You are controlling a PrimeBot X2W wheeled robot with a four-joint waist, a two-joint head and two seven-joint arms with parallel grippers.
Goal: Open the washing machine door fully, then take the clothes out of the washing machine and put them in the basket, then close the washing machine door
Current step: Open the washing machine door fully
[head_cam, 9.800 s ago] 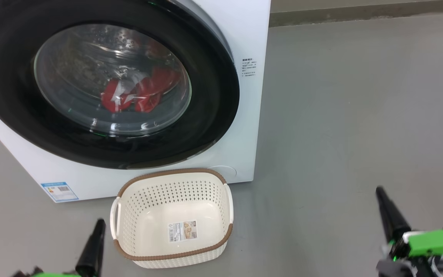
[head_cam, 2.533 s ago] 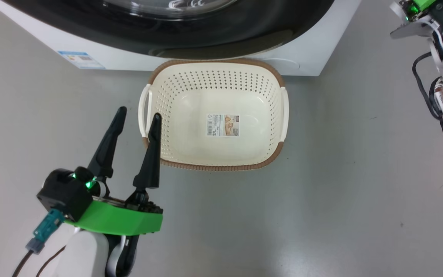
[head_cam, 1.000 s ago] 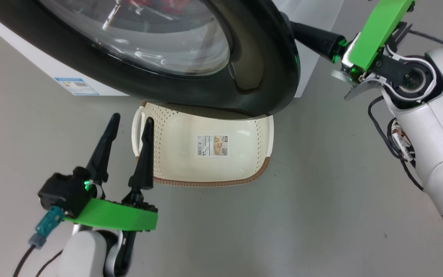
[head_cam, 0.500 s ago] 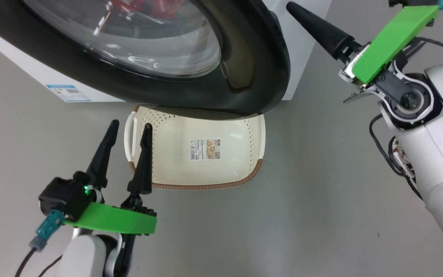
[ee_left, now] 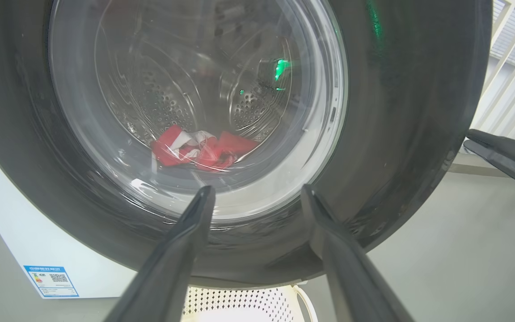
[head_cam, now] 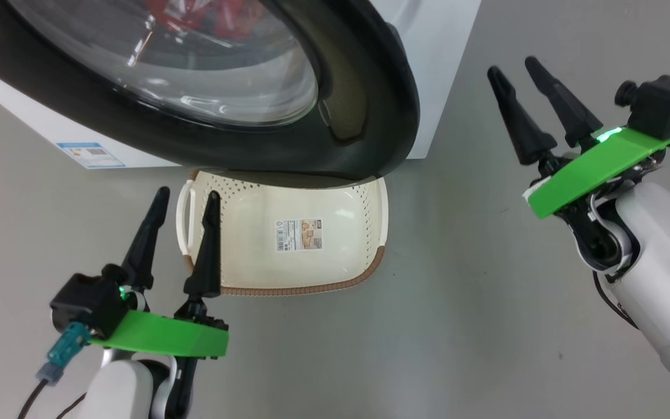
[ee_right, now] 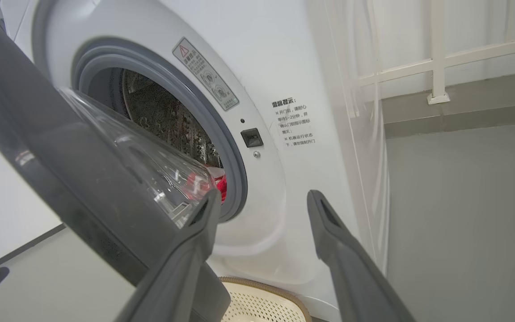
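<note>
The washing machine door (head_cam: 370, 122), black rim round a glass bowl, stands partly open and hangs over the back of the basket (head_cam: 294, 289). Red and white clothes (ee_left: 199, 150) lie in the steel drum, seen through the glass and past the grey ring (ee_right: 221, 129). My left gripper (head_cam: 188, 192) is open, low by the basket's left handle, its fingers pointing at the door. My right gripper (head_cam: 512, 65) is open with nothing in it, off to the right of the door's free edge and apart from it. The white washing machine (head_cam: 434, 58) stands behind.
Bare grey floor (head_cam: 457, 326) spreads to the right and in front of the basket. A white railing (ee_right: 436, 49) and a thin clear sheet (ee_right: 365, 134) stand beyond the machine's right side. The door catch socket (ee_right: 251, 137) sits on the front panel.
My right gripper, shut at the door's right edge a second ago, has opened, let go and drawn back to the right. The door stays ajar. The left arm has barely moved; the camera shifted a little.
</note>
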